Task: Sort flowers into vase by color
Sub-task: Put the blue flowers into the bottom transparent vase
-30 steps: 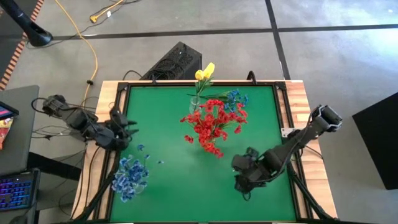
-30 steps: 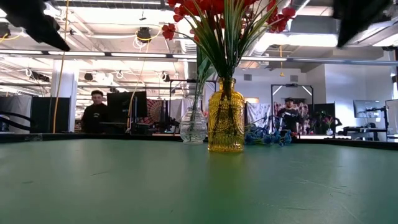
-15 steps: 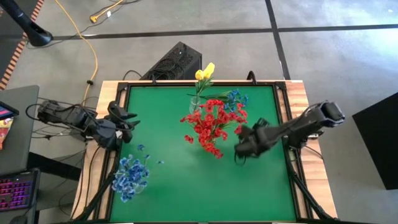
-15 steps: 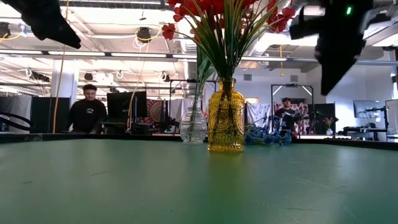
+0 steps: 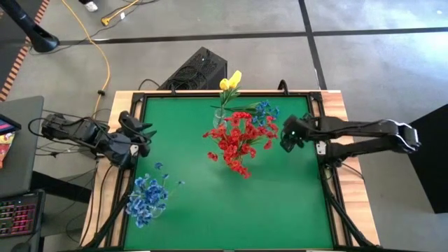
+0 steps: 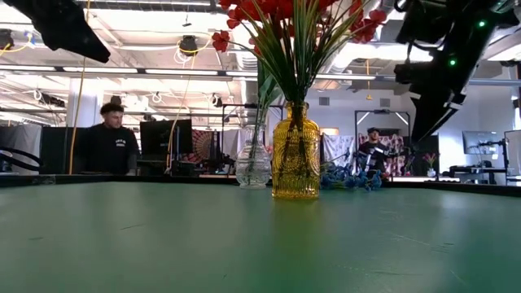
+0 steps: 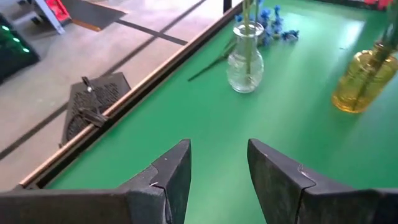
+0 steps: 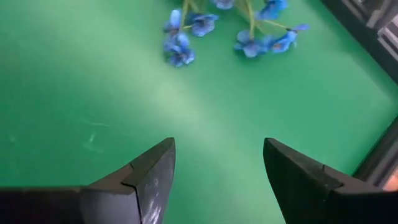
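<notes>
Red flowers [image 5: 239, 140] stand in a yellow glass vase [image 6: 295, 152] at the table's middle. Behind it, yellow flowers [image 5: 230, 80] stand in a clear vase [image 6: 253, 163]. A loose blue spray [image 8: 236, 28] lies flat on the green mat at the far right [image 5: 264, 110]. A second bunch of blue flowers [image 5: 145, 199] is at the near left. My right gripper [image 5: 287, 136] hovers open just right of the loose blue spray, above the mat and touching nothing. My left gripper [image 5: 143, 133] waits open at the table's left edge.
The table's black frame rail [image 5: 318, 133] runs close under my right arm. A small blue bit [image 5: 180, 182] lies on the mat near the left bunch. People stand in the room beyond the far edge [image 6: 110, 146]. Bare mat [image 5: 280, 203] spreads at the near right.
My right gripper has swept from the table's near right toward the far edge, sinking a little and rolling, and now hangs beside the loose blue spray, still open. My left gripper has turned slightly toward the far edge at the left rim. No flower has moved.
</notes>
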